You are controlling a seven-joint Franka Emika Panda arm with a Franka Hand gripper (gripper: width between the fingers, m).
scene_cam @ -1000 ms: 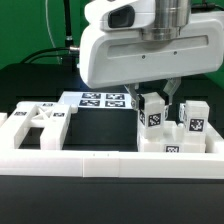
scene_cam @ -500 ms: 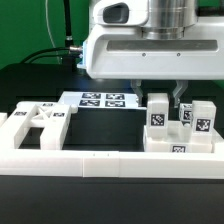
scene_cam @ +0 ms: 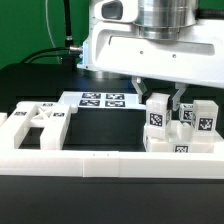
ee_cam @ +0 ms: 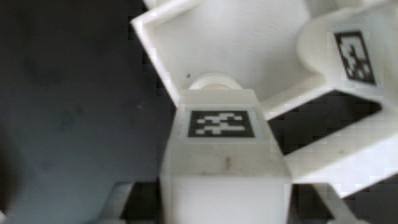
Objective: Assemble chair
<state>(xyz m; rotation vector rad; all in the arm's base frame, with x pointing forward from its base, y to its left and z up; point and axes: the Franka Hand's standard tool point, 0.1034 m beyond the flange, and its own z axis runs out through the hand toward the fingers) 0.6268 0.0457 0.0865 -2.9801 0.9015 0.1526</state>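
- The gripper [scene_cam: 160, 102] pinches the square leg [scene_cam: 157, 116], one of its dark fingers [scene_cam: 177, 100] pressed against each side of the leg.
- In the wrist view the leg's tag [ee_cam: 222, 122] faces the camera.
- The leg stands upright with its foot at the white base part [scene_cam: 178, 148]. Whether it is seated there cannot be told.
- Just beside the leg, to the exterior view's right, stands a second upright part [scene_cam: 203, 117].
- Behind the leg, toward the exterior view's left, the marker board [scene_cam: 103, 99] lies flat.
- Well apart from the leg, at the exterior view's left, lies the slotted panel [scene_cam: 35, 120].
- The border rail [scene_cam: 80, 160] runs in front of the leg.
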